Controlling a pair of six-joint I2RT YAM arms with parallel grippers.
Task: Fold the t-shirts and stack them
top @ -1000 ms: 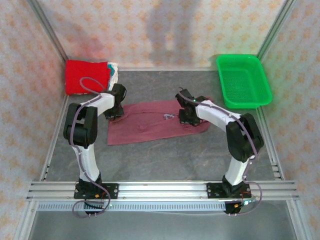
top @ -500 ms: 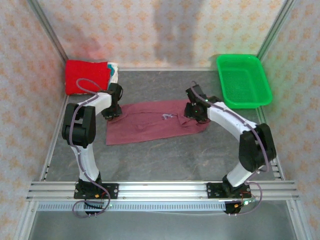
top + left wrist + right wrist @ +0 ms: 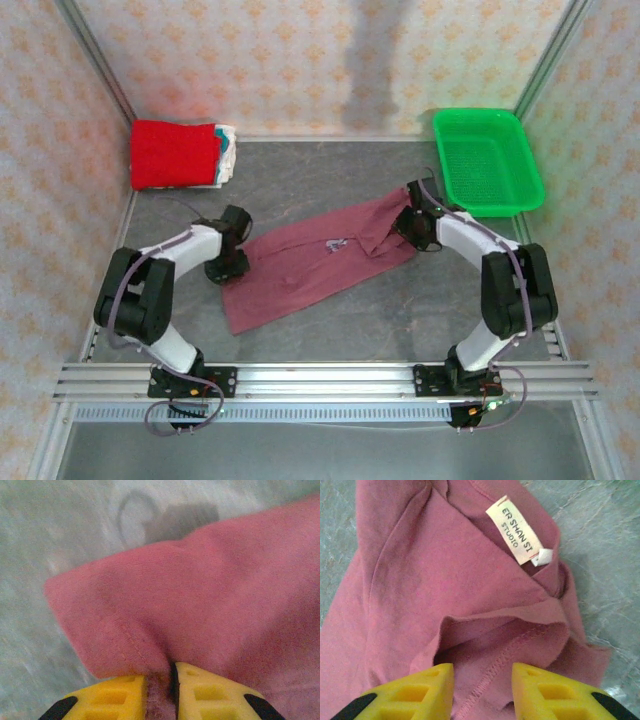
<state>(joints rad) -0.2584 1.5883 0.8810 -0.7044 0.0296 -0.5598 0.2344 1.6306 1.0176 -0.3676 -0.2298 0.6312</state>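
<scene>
Far left at the back of the worktop (image 3: 330,325), the folded pile sits in the corner: the bright red shirt (image 3: 175,153) on top, with the whitish shirts (image 3: 229,148) showing at its right edge.

Nearer to me, my left end effector (image 3: 228,265) is down at the left end of the maroon t-shirt (image 3: 320,258). On the left wrist view its yellow fingers (image 3: 112,697) are drawn together, with only a thin strip of maroon cloth (image 3: 200,600) pinched between them, so it is clamped on the shirt's edge.

The maroon t-shirt lies slantwise across the middle of the worktop, its left end near the front and its right end farther back. A small white print (image 3: 333,243) faces up near its middle.

At that right end my right end effector (image 3: 413,215) meets the cloth, which rises to it. On the right wrist view its fingers (image 3: 425,690) stand partway apart with a thick, stitched fold of the shirt (image 3: 420,580) filling the gap between them, gripped as far as I can judge. Just beyond lies the neck label (image 3: 516,530), reading "ER SHAN SI STUDIO".

The green basket (image 3: 487,160) sits in the back right corner, just beside that end effector but apart from the shirt.
</scene>
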